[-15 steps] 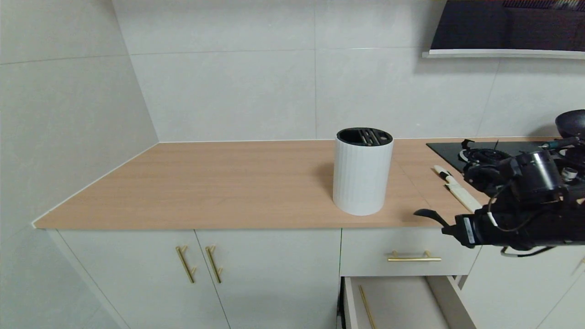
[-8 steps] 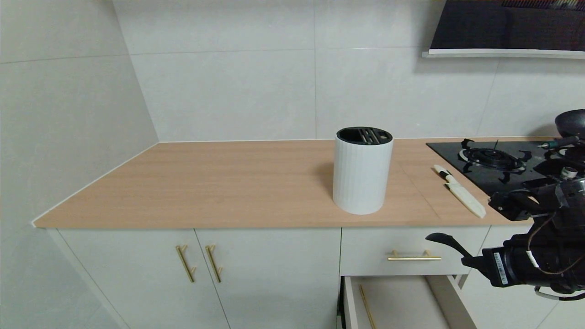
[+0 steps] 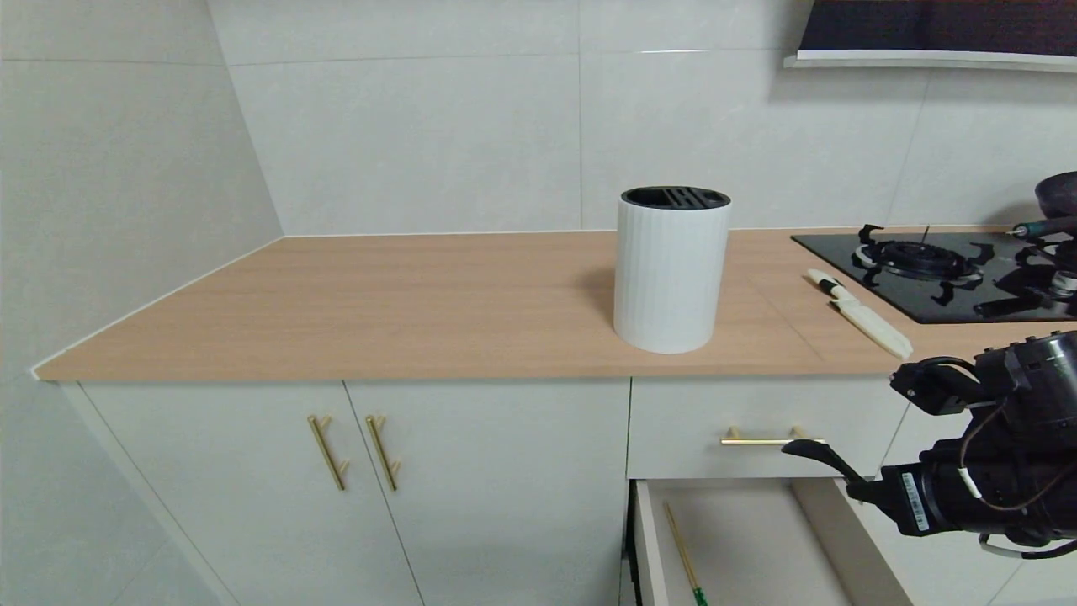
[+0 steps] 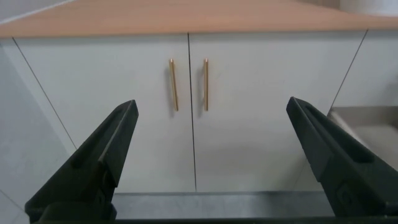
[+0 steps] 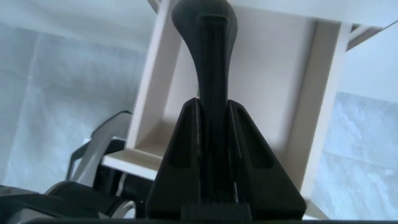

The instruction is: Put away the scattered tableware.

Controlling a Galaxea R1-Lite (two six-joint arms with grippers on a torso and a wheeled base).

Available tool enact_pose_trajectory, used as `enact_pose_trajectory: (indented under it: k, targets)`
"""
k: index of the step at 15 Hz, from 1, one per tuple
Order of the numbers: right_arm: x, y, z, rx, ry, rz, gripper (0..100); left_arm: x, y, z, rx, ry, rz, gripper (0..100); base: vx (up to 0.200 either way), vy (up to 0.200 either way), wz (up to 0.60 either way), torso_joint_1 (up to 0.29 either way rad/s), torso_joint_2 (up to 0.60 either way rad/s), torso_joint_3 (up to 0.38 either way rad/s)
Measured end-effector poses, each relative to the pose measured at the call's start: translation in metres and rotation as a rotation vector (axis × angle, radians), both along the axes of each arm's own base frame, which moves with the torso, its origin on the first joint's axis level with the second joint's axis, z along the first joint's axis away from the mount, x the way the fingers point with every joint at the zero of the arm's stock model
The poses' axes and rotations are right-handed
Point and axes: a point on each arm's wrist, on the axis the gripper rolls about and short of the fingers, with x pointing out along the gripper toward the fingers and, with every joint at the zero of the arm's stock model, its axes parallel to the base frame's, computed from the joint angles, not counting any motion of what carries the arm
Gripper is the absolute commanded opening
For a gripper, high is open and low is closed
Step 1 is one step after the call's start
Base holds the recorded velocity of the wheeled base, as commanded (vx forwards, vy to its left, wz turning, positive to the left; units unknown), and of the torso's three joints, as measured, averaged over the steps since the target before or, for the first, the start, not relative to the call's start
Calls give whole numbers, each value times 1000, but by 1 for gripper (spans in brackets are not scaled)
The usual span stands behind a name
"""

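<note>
Utensil, black, clamped in right gripper, is just over open drawer, so release prob next; left gripper spread wide.

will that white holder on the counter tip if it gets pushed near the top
Likely yes: the white holder stands upright, taller than wide, so a high push could topple it. Pushed low, it would probably slide on the smooth counter. Its ribbed wall looks rigid and should grip fairly well.
</note>
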Motion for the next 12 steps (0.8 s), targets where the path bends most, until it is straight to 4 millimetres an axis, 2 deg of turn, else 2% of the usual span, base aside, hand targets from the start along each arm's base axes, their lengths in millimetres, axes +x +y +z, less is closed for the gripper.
enact_pose_trajectory:
  k: [12]
  targets:
    - [9,2,-17,-16,65,1,0,0,0,0,0,0,0,100,0,0,0,-161,467,297]
